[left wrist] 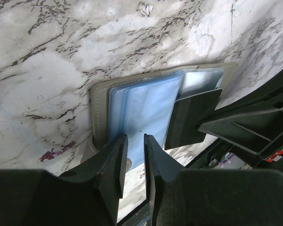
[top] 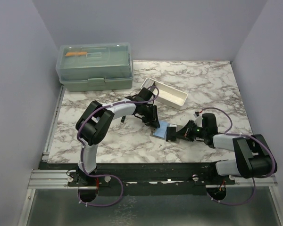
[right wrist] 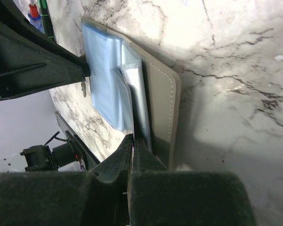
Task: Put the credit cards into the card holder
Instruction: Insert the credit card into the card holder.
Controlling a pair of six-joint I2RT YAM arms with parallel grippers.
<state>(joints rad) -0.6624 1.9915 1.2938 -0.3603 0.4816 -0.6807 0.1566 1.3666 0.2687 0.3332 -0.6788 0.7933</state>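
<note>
The card holder [top: 158, 133] lies open on the marble table, with a grey-olive border [left wrist: 100, 108] and light blue leaves [left wrist: 141, 106] inside. It also shows in the right wrist view [right wrist: 160, 99]. My left gripper [left wrist: 136, 139] hovers over its near edge, jaws a narrow gap apart with nothing between them. In the top view it [top: 155, 123] is at the holder's far-left side. My right gripper [right wrist: 133, 140] is shut on a thin black card [right wrist: 132, 94] that reaches into the holder. Its fingers [left wrist: 193, 115] rest over the holder's right half. Other cards are not in view.
A long white tray [top: 164, 93] lies just behind the left arm. A big green lidded box [top: 95, 67] stands at the back left. The two grippers are close together over the holder.
</note>
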